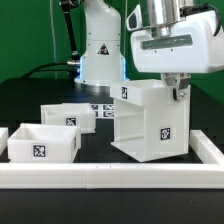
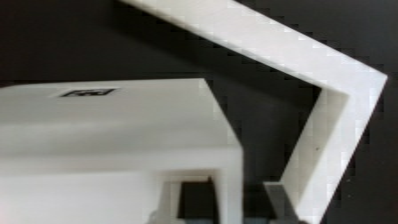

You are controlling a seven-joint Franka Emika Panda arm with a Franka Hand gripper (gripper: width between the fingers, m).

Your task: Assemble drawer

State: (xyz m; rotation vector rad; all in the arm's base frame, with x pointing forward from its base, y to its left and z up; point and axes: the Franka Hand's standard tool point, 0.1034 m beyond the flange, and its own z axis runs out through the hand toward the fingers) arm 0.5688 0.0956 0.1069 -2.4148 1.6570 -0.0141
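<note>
The drawer's large white open-fronted case (image 1: 148, 122) stands in the middle of the table, tilted, with tags on its sides. My gripper (image 1: 178, 94) comes down on its upper edge at the exterior view's right and is shut on the case wall. In the wrist view the case top (image 2: 107, 135) with one tag fills the lower left of the frame, and a thin white wall runs between my gripper's (image 2: 231, 205) two fingers. Two small open-top white trays sit to the exterior view's left of the case, one in front (image 1: 44, 143) and one behind (image 1: 64, 114).
A long low white rail (image 1: 110, 176) runs along the table's front and turns back at the exterior view's right; its corner shows in the wrist view (image 2: 329, 85). The marker board (image 1: 100, 109) lies behind the trays. The robot's base (image 1: 100, 45) stands at the back.
</note>
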